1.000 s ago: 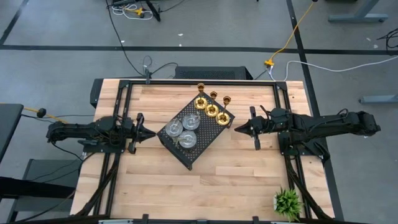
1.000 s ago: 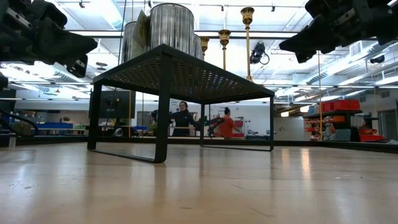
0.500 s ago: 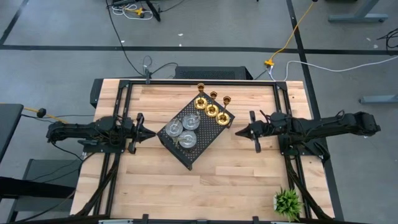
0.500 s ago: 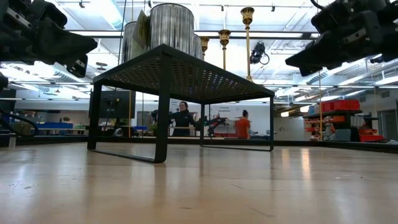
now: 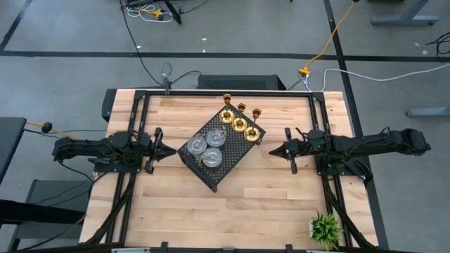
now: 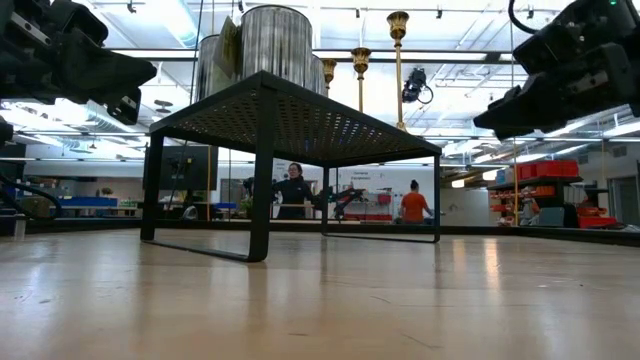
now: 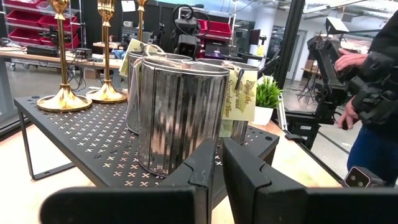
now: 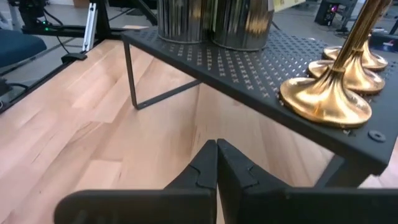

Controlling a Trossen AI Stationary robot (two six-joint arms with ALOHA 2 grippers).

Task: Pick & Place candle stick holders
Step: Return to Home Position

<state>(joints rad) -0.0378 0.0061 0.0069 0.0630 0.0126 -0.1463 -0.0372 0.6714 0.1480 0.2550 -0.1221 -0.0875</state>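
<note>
High view shows the desk (image 5: 176, 211) with the black perforated shelf (image 5: 228, 167) set cornerwise at its middle, and all six holders already stand on it, so the placing looks finished and what remains, I judge, is only getting the arms clear. The left arm lies along the desk's left side, its left gripper (image 5: 172, 150) aimed at the shelf's near-left corner, fingers drawn together on nothing. The right gripper (image 5: 271, 150) hangs just off the shelf's right corner, apart from it; the right wrist view shows its fingers pressed tip to tip, also empty. The three silver holders (image 5: 206, 146) sit bunched on the shelf's left half, paper tags hanging from them. The three gold holders (image 5: 239, 123) stand in a line along the far-right edge, close to the rim. That line is the weak spot: tall thin stems on small round bases make them top-heavy, and they stand on the side nearest the right gripper. A sideways swing or a dip by that arm could knock the shelf's corner, and the jolt could topple them or send one off the edge. A small plant (image 5: 325, 227) sits at the desk's near-right corner, well apart.
</note>
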